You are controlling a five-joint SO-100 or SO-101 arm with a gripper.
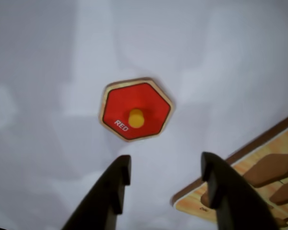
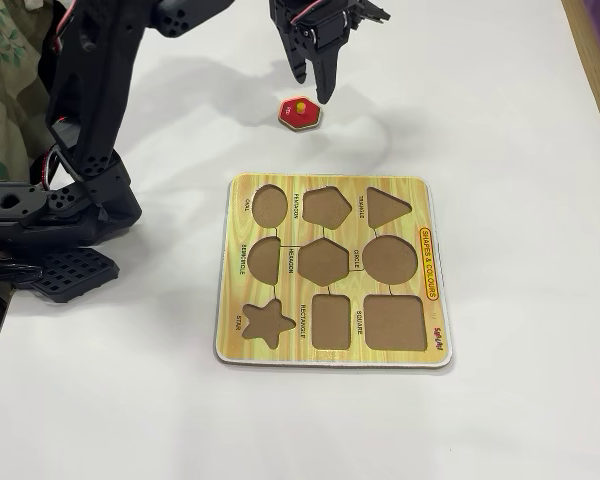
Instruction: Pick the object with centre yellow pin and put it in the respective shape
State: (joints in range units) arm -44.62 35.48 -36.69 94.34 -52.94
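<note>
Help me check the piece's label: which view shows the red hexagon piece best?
The wrist view: the red hexagon piece sits large and unobstructed, its RED lettering and yellow knob readable. The fixed view shows it only small, beneath the open tool.

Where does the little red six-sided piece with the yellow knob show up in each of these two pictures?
Wrist view: the red hexagon piece lies near the middle, on the white table, just above the open gripper.
Fixed view: the piece sits near the top centre, under the gripper.
Shared landmark: the yellow shape board.
</note>
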